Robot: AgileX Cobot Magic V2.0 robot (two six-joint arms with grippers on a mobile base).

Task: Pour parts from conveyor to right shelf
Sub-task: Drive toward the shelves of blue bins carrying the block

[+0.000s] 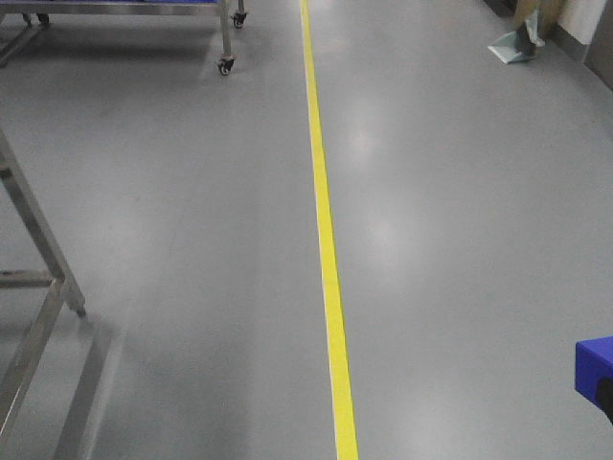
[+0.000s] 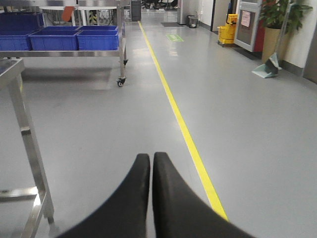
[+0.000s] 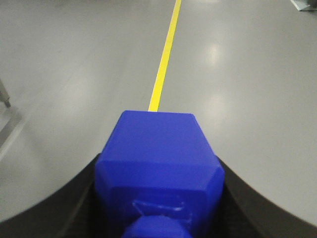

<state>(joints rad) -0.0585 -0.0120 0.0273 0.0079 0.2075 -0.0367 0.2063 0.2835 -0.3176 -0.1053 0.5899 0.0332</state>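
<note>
The part, a bright-blue plastic block (image 3: 156, 144), fills the right wrist view, clamped between the black fingers (image 3: 81, 198) of my right gripper (image 3: 158, 173), which is shut on it. The same block (image 1: 594, 366) shows at the right edge of the front view, above the grey floor. My left gripper (image 2: 151, 156) is shut, its two black fingers pressed together with nothing between them, pointing along the floor. The conveyor is out of view. A steel rack on casters (image 2: 120, 54) holds large blue crates (image 2: 74, 38) far left; I cannot tell whether it is the right shelf.
A yellow floor line (image 1: 326, 240) runs straight ahead. A steel table frame (image 1: 38, 287) stands close on the left. The rack's casters (image 1: 226, 65) are farther ahead on the left. A yellow mop bucket (image 2: 227, 32) and a potted plant (image 2: 275, 29) stand by the right wall.
</note>
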